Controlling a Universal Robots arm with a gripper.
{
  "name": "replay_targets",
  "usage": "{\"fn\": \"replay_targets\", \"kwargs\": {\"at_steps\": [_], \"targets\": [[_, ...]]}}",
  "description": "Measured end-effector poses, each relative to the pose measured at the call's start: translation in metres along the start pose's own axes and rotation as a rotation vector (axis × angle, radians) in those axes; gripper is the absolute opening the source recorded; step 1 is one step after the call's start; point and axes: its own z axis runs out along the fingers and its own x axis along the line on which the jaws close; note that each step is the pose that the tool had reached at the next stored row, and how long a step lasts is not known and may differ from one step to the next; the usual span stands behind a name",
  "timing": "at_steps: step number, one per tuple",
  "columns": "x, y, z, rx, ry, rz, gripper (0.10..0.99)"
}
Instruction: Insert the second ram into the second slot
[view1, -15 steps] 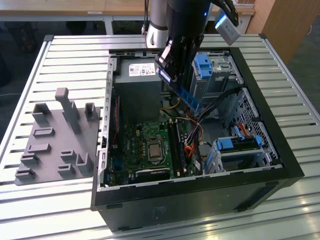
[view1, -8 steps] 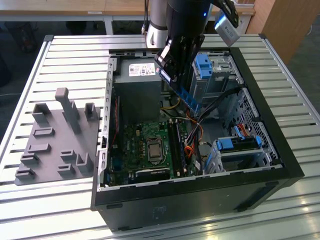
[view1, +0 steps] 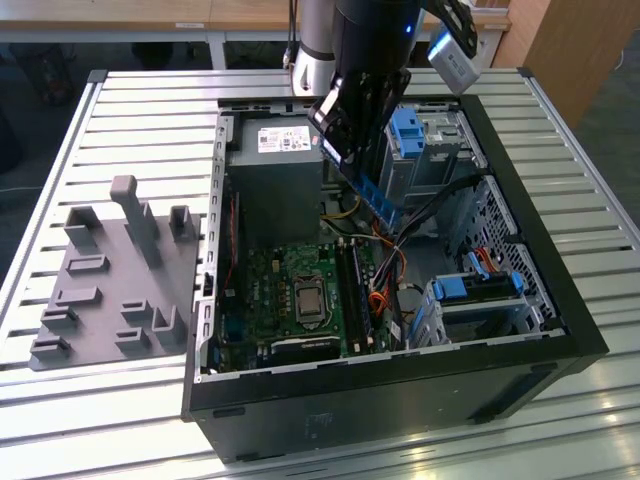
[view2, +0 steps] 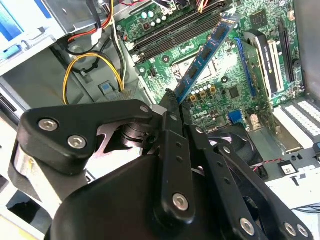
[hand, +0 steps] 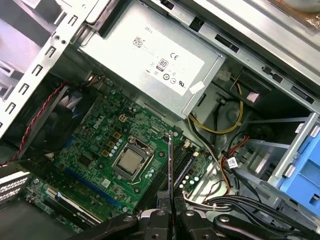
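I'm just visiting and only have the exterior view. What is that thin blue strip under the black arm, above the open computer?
Observer: The second ram: the second wrist view shows dark chips along it.
Operator: How is it held?
Observer: The gripper pinches it at one end, in the second wrist view.
Operator: Is it plugged in?
Observer: No. In the first wrist view it appears edge-on, hanging above the memory slots beside the processor socket.

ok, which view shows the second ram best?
Second wrist view: the second ram shows its chip-bearing face, clamped in the pincer. First wrist view sees it edge-on; exterior view, a blue strip below the pincer.
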Motion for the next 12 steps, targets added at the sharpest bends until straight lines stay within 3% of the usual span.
{"fn": "replay_targets", "kwargs": {"at_steps": [12], "targets": [[0.0000, 0.0000, 0.0000, 0.001, -0.0022, 0.057, 0.137]]}}
